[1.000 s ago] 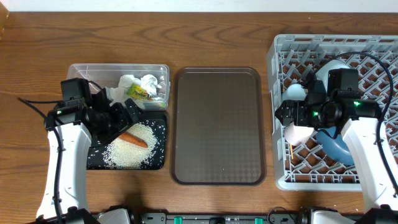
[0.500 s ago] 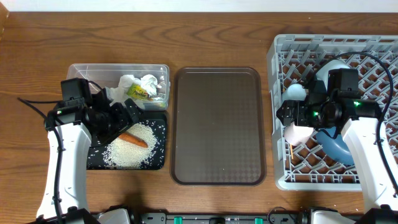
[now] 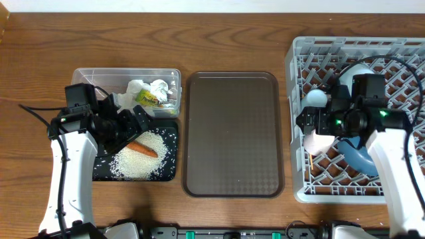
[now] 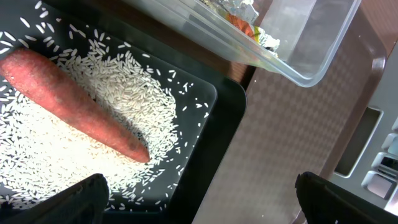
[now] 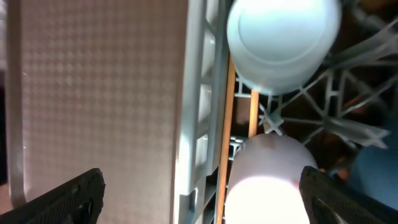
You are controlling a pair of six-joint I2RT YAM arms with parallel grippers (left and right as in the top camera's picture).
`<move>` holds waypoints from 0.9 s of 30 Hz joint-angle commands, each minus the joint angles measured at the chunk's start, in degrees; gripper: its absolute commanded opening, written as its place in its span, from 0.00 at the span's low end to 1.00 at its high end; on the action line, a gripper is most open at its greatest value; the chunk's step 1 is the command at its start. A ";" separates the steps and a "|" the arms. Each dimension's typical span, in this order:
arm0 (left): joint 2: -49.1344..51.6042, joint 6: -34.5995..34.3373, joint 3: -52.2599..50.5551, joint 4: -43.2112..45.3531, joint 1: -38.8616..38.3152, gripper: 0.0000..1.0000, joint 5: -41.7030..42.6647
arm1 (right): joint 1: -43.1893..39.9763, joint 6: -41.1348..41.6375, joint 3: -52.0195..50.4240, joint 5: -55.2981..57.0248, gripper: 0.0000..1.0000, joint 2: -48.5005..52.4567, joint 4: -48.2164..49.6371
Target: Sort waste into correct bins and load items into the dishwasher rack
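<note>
Barely anything moves between the earlier overhead frames and this one: the right arm edges a touch toward 3 o'clock over the dishwasher rack (image 3: 358,41), the left arm holds its pose, and no object changes place. That stillness, with both grippers empty, suggests the sorting and loading are finished or close to it. The carrot (image 3: 141,149) lies flat in the black bin (image 3: 99,174) on a bed of rice (image 3: 136,164), at 9 o'clock on the wooden surface (image 3: 232,40). Its long axis runs on the 10-to-4 line in the overhead view, and its tapered tip points to about 4 o'clock, toward the bare brown tray (image 3: 232,133). Just beyond it at 12 o'clock, the clear tub (image 3: 126,72) holds the paper wads (image 3: 158,86) and the yellow-green wrapper (image 3: 147,98). The left gripper (image 3: 141,122) hovers above the carrot's thick end, fingers spread wide and pinching nothing. The right gripper (image 3: 304,125) is also spread and empty, and it hangs over the rack between the light blue cup (image 3: 315,98) and the pinkish-white cup (image 3: 317,141). The chopsticks (image 5: 227,124) lie along the rack's left wall beside the two cups. The blue plate (image 3: 362,159) and the white bowl (image 3: 358,70) sit deeper in the rack.
</note>
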 commanded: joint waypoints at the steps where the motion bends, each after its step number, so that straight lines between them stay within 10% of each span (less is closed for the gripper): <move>1: 0.09 -0.48 -0.22 -0.20 0.26 0.99 0.11 | 0.50 -0.66 0.55 0.17 0.99 -6.45 -0.02; 27: 0.11 -0.48 -0.22 -0.20 0.26 0.99 0.11 | 1.03 -0.66 0.33 0.15 0.99 -52.76 -0.96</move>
